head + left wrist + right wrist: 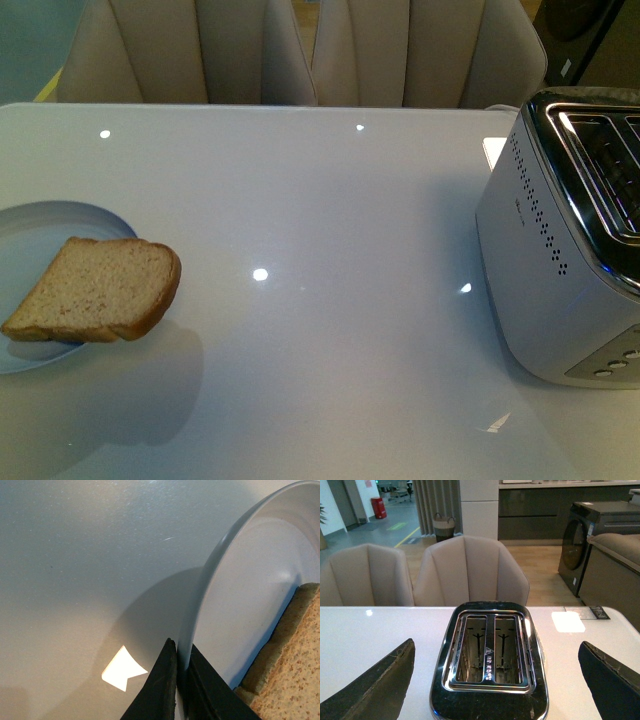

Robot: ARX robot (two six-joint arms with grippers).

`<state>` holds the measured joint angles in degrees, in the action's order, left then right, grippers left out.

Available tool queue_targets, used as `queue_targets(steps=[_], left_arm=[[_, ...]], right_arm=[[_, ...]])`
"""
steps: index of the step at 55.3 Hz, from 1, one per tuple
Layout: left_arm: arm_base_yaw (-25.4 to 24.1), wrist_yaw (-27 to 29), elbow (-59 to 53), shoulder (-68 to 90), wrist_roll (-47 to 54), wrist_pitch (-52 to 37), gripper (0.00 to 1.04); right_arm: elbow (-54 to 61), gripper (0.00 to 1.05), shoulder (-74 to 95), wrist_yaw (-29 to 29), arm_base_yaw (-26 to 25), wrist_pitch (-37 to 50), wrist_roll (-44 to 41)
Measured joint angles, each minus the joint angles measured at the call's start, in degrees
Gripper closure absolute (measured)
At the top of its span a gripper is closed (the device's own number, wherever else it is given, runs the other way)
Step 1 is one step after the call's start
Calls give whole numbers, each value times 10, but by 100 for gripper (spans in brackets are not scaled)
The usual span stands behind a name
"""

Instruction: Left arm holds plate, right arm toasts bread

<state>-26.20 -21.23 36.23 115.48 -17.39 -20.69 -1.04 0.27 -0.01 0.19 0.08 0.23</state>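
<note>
A slice of brown bread (95,290) lies on the pale plate (45,222) at the left edge of the front view, its crust end overhanging the plate's rim toward the table's middle. The plate casts a shadow on the table beneath it. In the left wrist view my left gripper (182,672) is shut on the plate rim (210,575), one black finger on each side, with the bread (295,655) close by. My right gripper (497,680) is open and hangs above the toaster (490,655), its two empty slots between the fingers (375,690). Neither arm shows in the front view.
The silver toaster (560,240) stands at the table's right side. Two beige chairs (300,50) sit behind the far table edge. The white glossy table (330,250) stretches between plate and toaster. A washing machine (582,540) stands in the room behind.
</note>
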Motion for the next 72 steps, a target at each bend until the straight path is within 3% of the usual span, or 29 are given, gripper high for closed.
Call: queue_targets(steps=[14,30,37,58,72], left_arm=[[45,-13,-8,-93,-57,53,101],[168,19,-6,-219,-150,132,101],[254,48,20,-276,-198,176,101],[420,116,86,-306,-299,227,101],[481,132,118,-306,-340,234,101]], right_arm=[[0,9,0,0,0,0,0],[0,9,0,0,0,0,0],[0,9,0,0,0,0,0],[0,9,0,0,0,0,0],[0,9,0,0,0,0,0]])
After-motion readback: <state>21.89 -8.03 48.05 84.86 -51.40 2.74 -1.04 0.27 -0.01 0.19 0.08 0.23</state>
